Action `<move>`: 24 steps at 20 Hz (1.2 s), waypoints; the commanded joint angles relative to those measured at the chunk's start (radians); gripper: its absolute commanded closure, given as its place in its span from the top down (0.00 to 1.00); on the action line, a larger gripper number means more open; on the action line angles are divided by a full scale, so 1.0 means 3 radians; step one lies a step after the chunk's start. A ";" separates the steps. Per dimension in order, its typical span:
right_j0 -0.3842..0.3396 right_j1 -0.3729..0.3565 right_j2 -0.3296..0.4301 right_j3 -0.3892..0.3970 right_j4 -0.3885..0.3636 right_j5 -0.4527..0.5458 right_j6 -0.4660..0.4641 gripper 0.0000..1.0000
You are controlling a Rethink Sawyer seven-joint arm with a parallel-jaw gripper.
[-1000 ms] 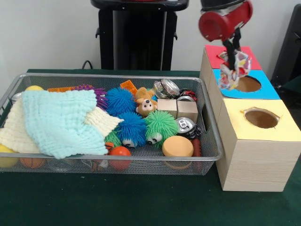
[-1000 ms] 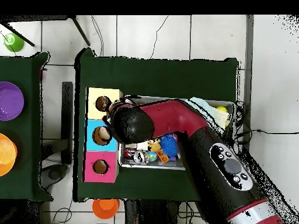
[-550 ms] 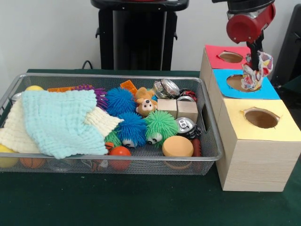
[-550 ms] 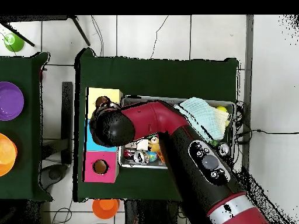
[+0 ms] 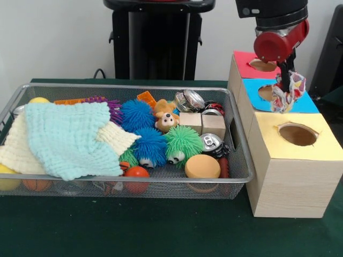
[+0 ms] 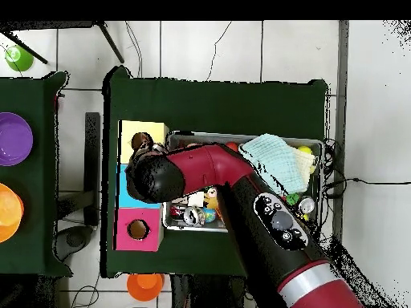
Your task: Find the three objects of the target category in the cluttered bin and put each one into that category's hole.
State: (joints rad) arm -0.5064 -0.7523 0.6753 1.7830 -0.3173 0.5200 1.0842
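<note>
A: The fingers are pinched on a crumpled patterned cloth scrap, which sticks out aslant on both sides of the fingertips. Where does that leave it?

B: Take it from the left. The wire bin has a pale blue cloth over a cream cloth, then the blue spiky balls, a green spiky ball, two wooden blocks and crushed cans. Right of the bin stands the row of boxes: red-topped box farthest back, blue-topped box in the middle, yellow-topped box nearest the camera.

A: And the scrap against the holes?

B: It dangles over the blue top, its lower end just at the near right edge of the blue hole, not centred. The yellow hole lies nearer the camera, apart from it.

A: So the hole sits a little to the left and back of the scrap.

B: I judge so; its long axis is slanted, but a small shift that way should line it up before release. The overhead view hides the gripper under the arm.
</note>
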 commanded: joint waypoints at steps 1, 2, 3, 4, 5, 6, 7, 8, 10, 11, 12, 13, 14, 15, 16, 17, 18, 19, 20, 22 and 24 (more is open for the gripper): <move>-0.0006 0.0157 -0.0220 0.0048 -0.0077 -0.0371 0.0598 0.00; -0.0009 0.0164 -0.0201 0.0060 -0.0067 -0.0440 0.0606 0.00; -0.0010 0.0164 -0.0199 0.0075 -0.0063 -0.0461 0.0602 0.00; -0.0014 0.0169 -0.0179 0.0088 -0.0052 -0.0514 0.0604 0.00; -0.0011 0.0166 -0.0174 0.0095 -0.0042 -0.0522 0.0598 0.00; -0.0010 0.0172 -0.0162 0.0100 -0.0033 -0.0548 0.0594 0.00; -0.0016 0.0173 -0.0154 0.0120 -0.0028 -0.0572 0.0589 0.00; -0.0016 0.0193 -0.0143 0.0121 -0.0022 -0.0585 0.0576 0.00; -0.0027 0.0231 -0.0128 0.0136 -0.0018 -0.0609 0.0546 0.00; -0.0029 0.0240 -0.0127 0.0143 -0.0018 -0.0622 0.0538 0.00; -0.0021 0.0256 -0.0136 0.0136 -0.0024 -0.0629 0.0529 0.00; -0.0026 0.0254 -0.0145 0.0143 -0.0027 -0.0623 0.0518 0.00; -0.0015 0.0259 -0.0163 0.0134 -0.0029 -0.0591 0.0505 0.00; -0.0006 0.0269 -0.0182 0.0126 -0.0038 -0.0583 0.0497 0.00; 0.0048 0.0284 -0.0258 0.0079 -0.0055 -0.0448 0.0463 0.00; 0.0081 0.0305 -0.0306 0.0049 -0.0073 -0.0376 0.0443 0.00; 0.0114 0.0330 -0.0356 0.0018 -0.0097 -0.0316 0.0423 0.00; 0.0123 0.0344 -0.0373 0.0009 -0.0106 -0.0307 0.0414 0.00; 0.0132 0.0367 -0.0386 -0.0003 -0.0115 -0.0325 0.0408 0.00; 0.0146 0.0403 -0.0405 -0.0016 -0.0119 -0.0358 0.0402 0.00; 0.0158 0.0417 -0.0417 -0.0011 -0.0120 -0.0403 0.0406 0.00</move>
State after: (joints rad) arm -0.4728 -0.6857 0.6213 1.7824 -0.3194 0.3537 1.0842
